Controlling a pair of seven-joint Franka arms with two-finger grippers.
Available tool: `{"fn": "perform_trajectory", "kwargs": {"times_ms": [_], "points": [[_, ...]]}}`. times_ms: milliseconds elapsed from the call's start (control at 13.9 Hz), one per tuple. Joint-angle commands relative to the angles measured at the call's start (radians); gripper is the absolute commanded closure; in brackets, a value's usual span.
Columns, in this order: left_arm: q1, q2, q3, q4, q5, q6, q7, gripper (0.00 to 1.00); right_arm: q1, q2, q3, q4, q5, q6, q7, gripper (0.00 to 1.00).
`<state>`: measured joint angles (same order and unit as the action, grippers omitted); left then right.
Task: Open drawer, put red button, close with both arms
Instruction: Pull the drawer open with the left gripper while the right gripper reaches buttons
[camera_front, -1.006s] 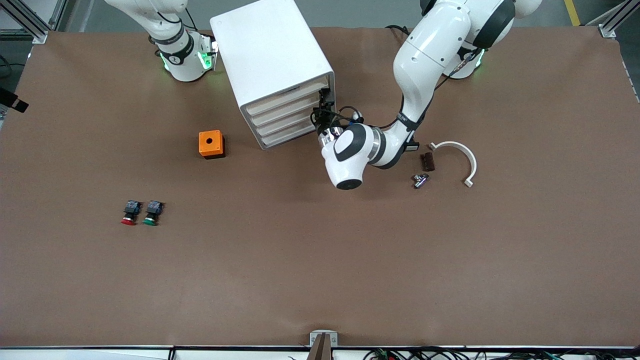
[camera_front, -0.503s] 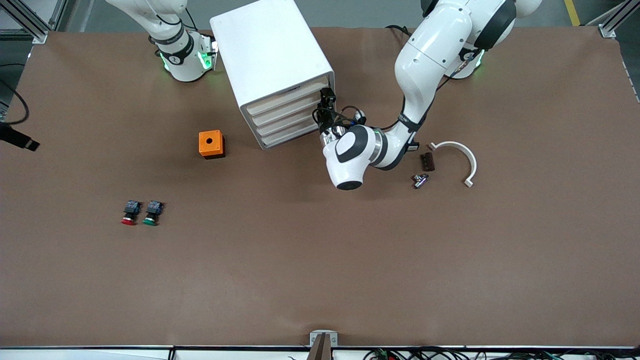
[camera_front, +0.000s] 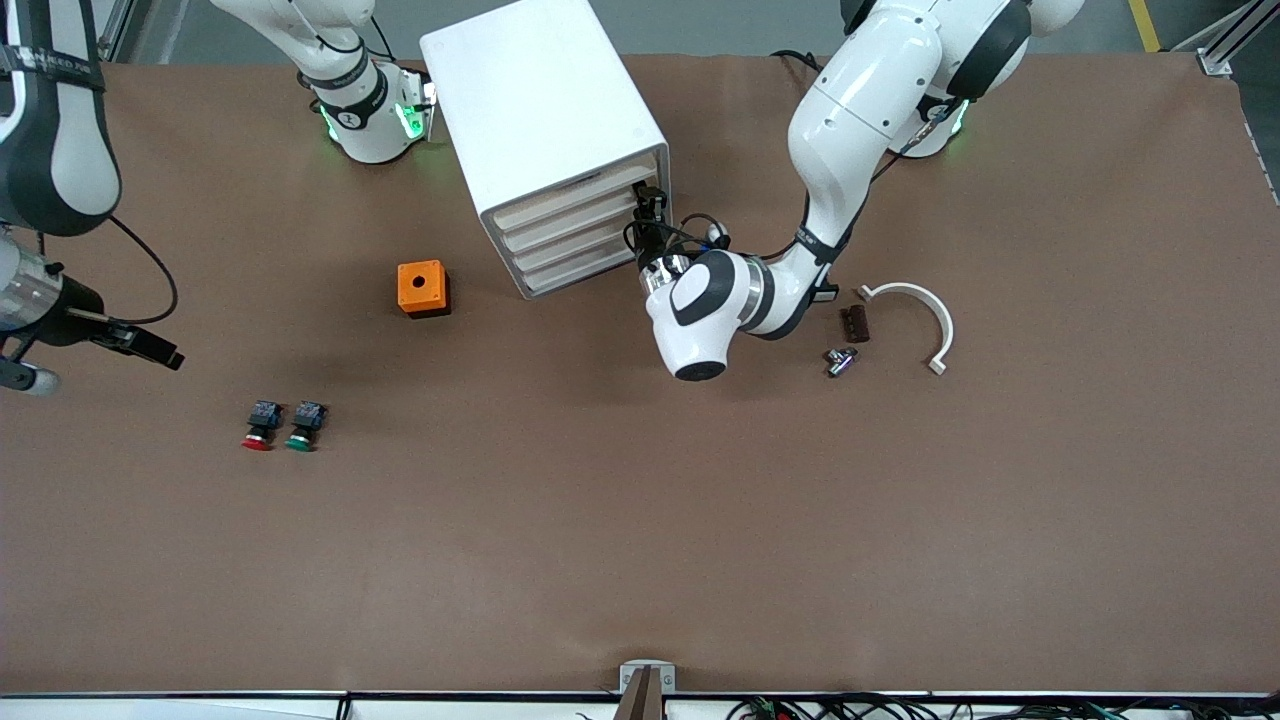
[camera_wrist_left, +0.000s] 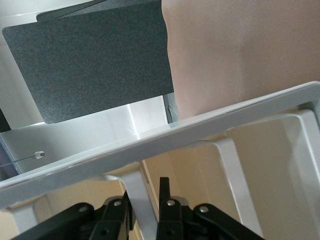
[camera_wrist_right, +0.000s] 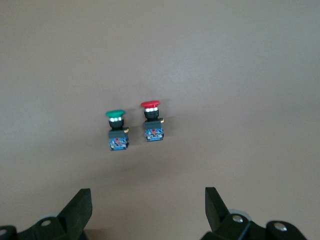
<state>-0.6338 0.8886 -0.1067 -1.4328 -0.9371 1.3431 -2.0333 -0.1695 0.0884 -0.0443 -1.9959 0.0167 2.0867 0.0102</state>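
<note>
The drawer (camera_front: 585, 213), a shallow tray with a pale beige front, sits shut in the white cabinet's stack of four. The red button (camera_front: 258, 428) lies on its side on the table, well nearer the camera, toward the right arm's end.

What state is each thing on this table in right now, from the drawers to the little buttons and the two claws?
drawer: shut, like the three below it.
left gripper: at the cabinet's top drawer, fingers nearly together.
right gripper: open, in the air above the buttons.
red button: lying on the table, untouched.
green button: lying beside it.
</note>
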Motion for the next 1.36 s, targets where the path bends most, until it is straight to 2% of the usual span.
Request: {"fn": "perform_trajectory", "kwargs": {"times_ms": [0,144,287,575,790,1293], "points": [[0.023,0.0,0.005,0.009,-0.012,0.034,-0.016,0.8,-0.008,0.014,0.0,-0.084,0.011,0.117,-0.065,0.0],[0.045,-0.002,0.005,0.011,-0.02,0.048,-0.016,0.8,-0.018,0.039,0.0,-0.147,0.012,0.254,-0.064,0.0],[0.057,-0.003,0.005,0.017,-0.023,0.048,-0.015,0.8,-0.018,0.094,-0.002,-0.149,0.011,0.3,-0.065,0.0],[0.079,-0.003,0.005,0.034,-0.023,0.06,-0.018,0.8,-0.013,0.237,-0.002,-0.15,0.006,0.484,-0.065,0.0],[0.101,-0.003,0.005,0.038,-0.023,0.064,-0.01,0.8,-0.019,0.301,-0.002,-0.147,0.006,0.574,-0.065,0.0],[0.172,-0.007,0.005,0.052,-0.025,0.086,-0.011,0.79,-0.011,0.341,0.001,-0.155,0.016,0.613,-0.055,0.0]]}}
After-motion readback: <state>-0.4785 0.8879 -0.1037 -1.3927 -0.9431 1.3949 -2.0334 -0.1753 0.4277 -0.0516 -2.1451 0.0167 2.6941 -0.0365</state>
